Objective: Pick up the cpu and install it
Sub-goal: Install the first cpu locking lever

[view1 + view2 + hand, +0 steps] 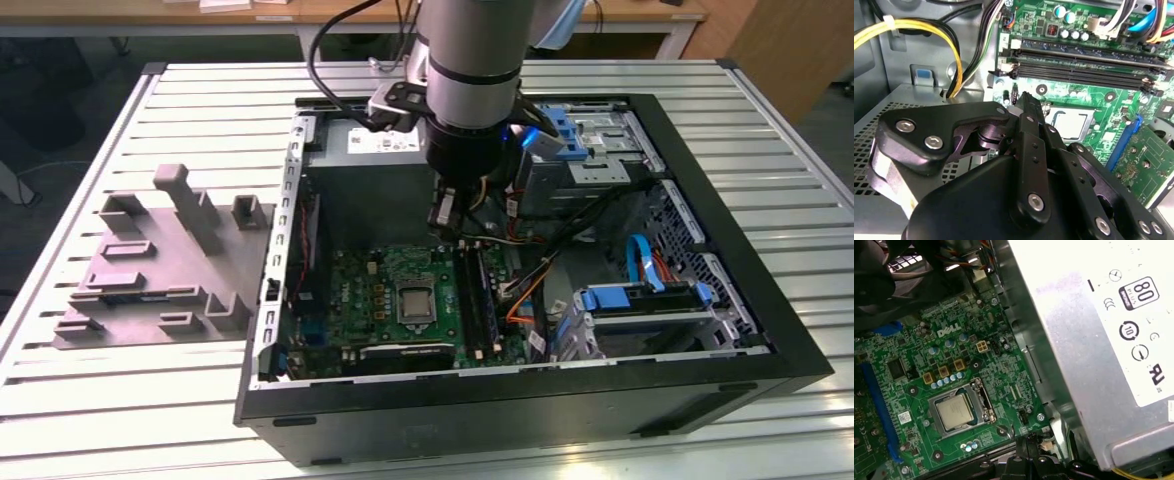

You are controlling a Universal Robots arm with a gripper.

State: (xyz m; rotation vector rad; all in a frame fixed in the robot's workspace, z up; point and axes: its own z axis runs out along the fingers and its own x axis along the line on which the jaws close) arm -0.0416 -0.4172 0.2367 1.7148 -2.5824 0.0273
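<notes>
Your gripper (1026,107) hangs inside the computer case (747,330), fingers pressed together with nothing between them, just above the motherboard (954,355). The cpu (955,411) already sits in its socket (981,400), flat and square. Treat it as light, rigid and fragile: I'd judge the edges the only safe hold, never the underside. The first wrist view gives you the silvery lid plainly beside the power supply (1094,340); the exterior view adds the grey tray (160,270) outside the case.
</notes>
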